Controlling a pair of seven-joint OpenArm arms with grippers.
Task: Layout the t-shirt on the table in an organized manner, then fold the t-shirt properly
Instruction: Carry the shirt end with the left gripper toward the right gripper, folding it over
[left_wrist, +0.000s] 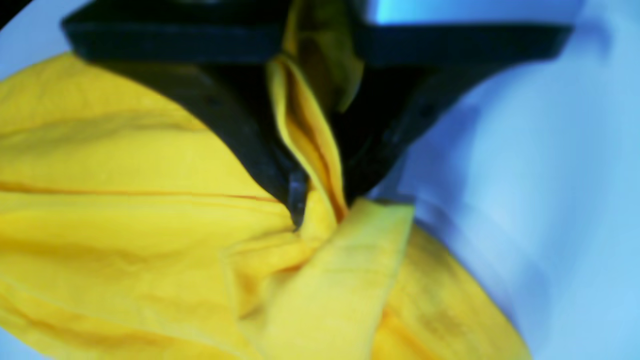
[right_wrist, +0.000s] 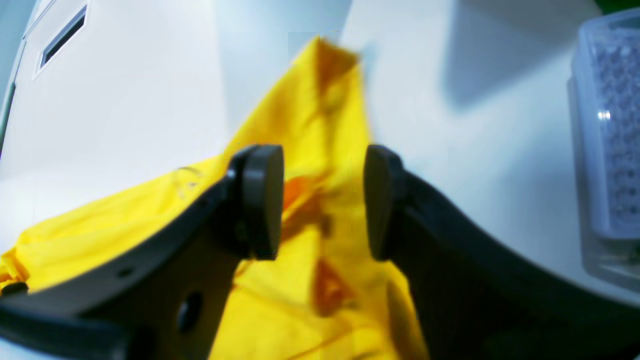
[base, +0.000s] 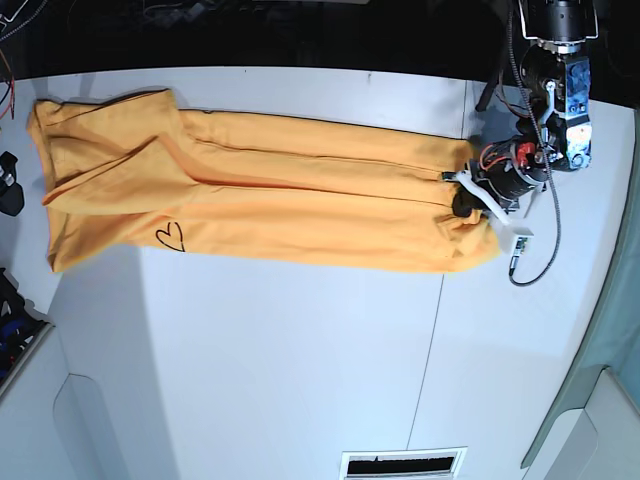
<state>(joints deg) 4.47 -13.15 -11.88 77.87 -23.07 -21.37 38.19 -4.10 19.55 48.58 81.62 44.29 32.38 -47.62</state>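
The orange-yellow t-shirt (base: 270, 200) lies stretched in a long band across the far half of the white table (base: 300, 350). A black heart (base: 172, 236) shows near its left end. My left gripper (base: 466, 200) is at the shirt's right end. In the left wrist view it (left_wrist: 325, 200) is shut on a bunched fold of the shirt (left_wrist: 125, 225). My right gripper (right_wrist: 322, 200) is open in the right wrist view, its pads (right_wrist: 262, 200) apart with loose shirt fabric (right_wrist: 320, 115) between and beyond them. In the base view it is almost wholly out of frame at the left edge.
A clear plastic box (right_wrist: 607, 150) stands to the right of the right gripper. A thin dark seam (base: 435, 330) crosses the table. A vent grille (base: 400, 463) sits at the near edge. A cable (base: 535, 255) hangs from the left arm.
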